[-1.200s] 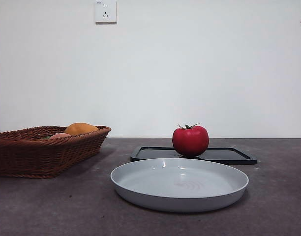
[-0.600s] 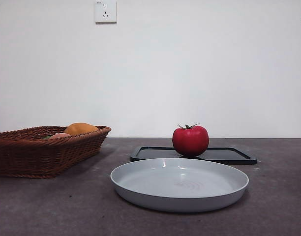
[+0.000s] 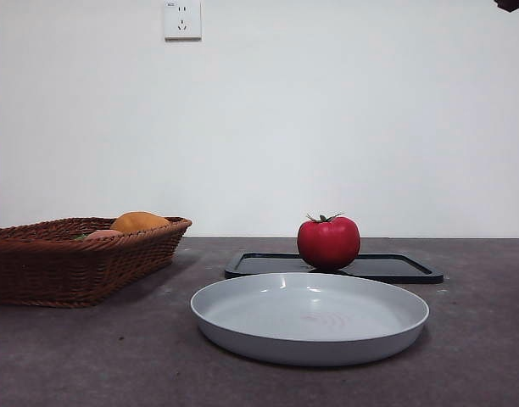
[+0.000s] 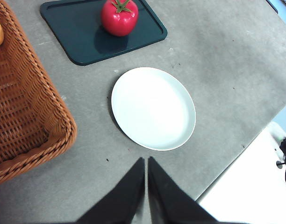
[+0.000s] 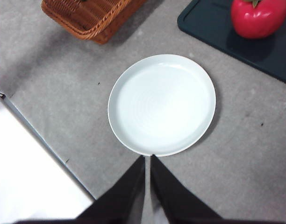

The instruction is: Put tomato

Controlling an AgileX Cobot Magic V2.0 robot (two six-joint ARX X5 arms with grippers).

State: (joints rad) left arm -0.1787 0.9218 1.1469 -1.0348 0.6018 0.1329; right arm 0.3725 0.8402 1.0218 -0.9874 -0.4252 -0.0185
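Grey surface (image 3: 90, 356), white wall behind. Tomato (image 3: 328, 242) sits upright on the black tray (image 3: 395, 268) near its middle, free to grasp. Empty plate (image 3: 310, 318) waits just beside. Left hand (image 4: 146, 161) and right hand (image 5: 147, 158) hover high, jaws together.

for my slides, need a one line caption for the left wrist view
Shut left gripper above the table, empty white plate ahead, tomato on the dark tray.
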